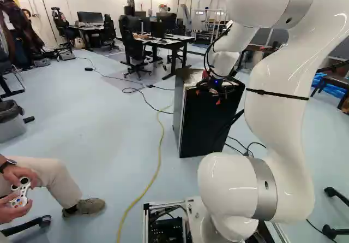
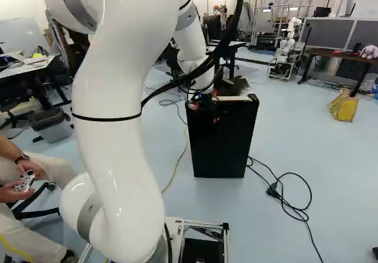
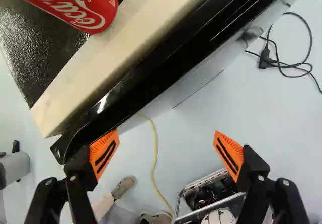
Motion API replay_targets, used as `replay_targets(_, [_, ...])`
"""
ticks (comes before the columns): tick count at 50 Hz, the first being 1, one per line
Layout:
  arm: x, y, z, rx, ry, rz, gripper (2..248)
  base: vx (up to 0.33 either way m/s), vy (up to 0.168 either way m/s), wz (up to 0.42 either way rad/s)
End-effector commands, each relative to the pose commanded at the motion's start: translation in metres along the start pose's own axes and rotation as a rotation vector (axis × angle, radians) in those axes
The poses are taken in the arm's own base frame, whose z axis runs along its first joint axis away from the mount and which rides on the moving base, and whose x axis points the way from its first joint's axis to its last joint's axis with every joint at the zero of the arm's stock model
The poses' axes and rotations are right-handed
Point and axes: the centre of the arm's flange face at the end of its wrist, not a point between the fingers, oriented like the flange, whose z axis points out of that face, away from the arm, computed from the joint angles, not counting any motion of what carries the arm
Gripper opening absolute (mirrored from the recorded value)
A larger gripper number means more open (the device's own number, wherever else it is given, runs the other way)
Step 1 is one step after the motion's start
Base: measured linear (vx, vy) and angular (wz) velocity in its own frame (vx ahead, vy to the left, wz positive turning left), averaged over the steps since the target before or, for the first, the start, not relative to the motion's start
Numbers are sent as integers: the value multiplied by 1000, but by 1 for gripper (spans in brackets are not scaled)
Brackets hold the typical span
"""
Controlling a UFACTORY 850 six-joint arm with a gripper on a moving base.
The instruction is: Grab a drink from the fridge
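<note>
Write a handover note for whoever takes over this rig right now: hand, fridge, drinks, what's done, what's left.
Hand: open, nothing gripped, over the front edge of the fridge, one finger close by the door.
Drinks: a red can sits on top of the fridge; none visible inside.
Done: arm at the fridge; door not swung open.
Left: probably open the door, grip a drink and lift it out.

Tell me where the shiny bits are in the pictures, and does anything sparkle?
Left base view: white glare streaks on the curvy white arm; right base view: pale streaks on that arm too; wrist view: a bright glint on the black edge of the fridge, and tiny sparkles across its bumpy dark top.
</note>
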Motion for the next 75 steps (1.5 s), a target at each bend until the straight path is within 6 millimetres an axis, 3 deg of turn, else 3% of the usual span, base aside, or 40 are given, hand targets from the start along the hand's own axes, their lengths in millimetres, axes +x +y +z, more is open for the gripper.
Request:
replay_targets(39, [-4, -10, 0, 6, 34, -19, 247, 0, 0, 0])
replay_targets(75, [-41, 22, -25, -15, 121, 4, 247, 0, 0, 0])
